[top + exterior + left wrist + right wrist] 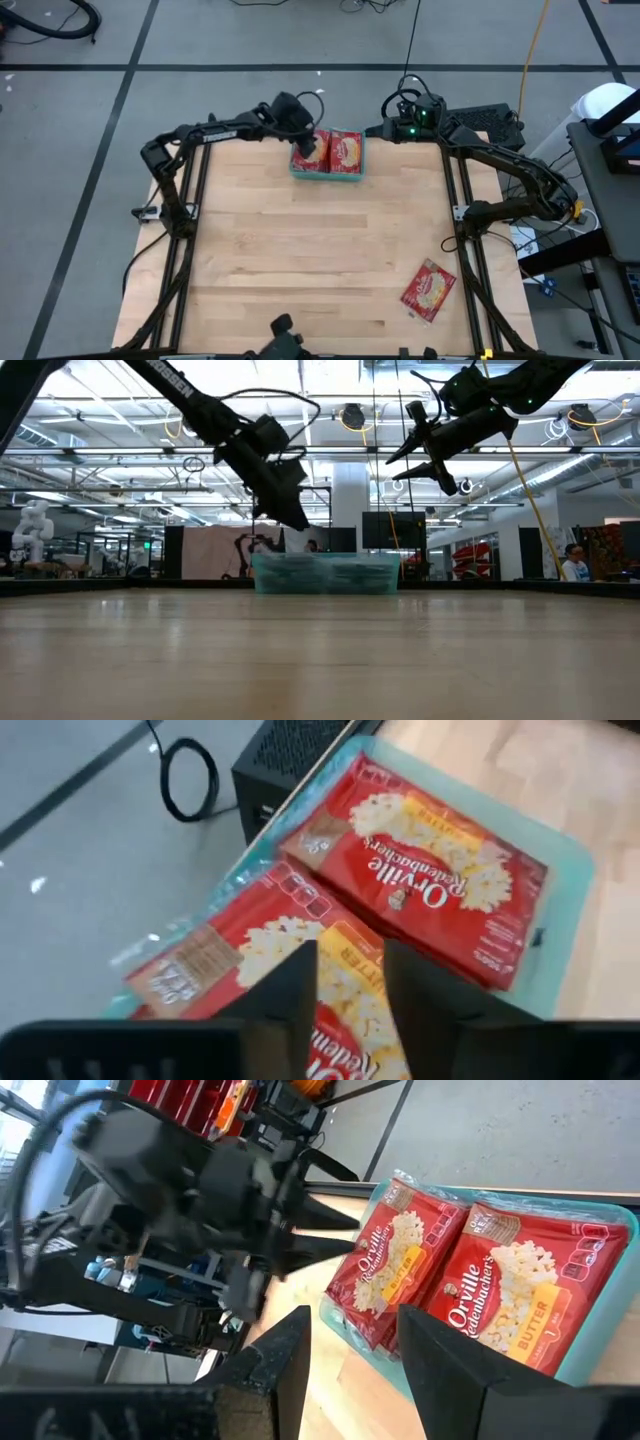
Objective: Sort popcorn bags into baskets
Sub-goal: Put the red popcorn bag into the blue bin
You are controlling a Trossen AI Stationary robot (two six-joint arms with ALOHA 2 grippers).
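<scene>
Your remaining popcorn bag [429,291] lies lower right, long axis diagonal, well apart from the teal basket [327,172] top centre. Right gripper [393,128] nearer; left gripper [306,146] over basket. Both jaws spread, empty.

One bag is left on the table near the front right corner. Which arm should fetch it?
Right, probably. The loose bag lies on the right arm's side. The right gripper hangs open and empty beside the tray, while the left gripper is over the tray on the far side.
</scene>
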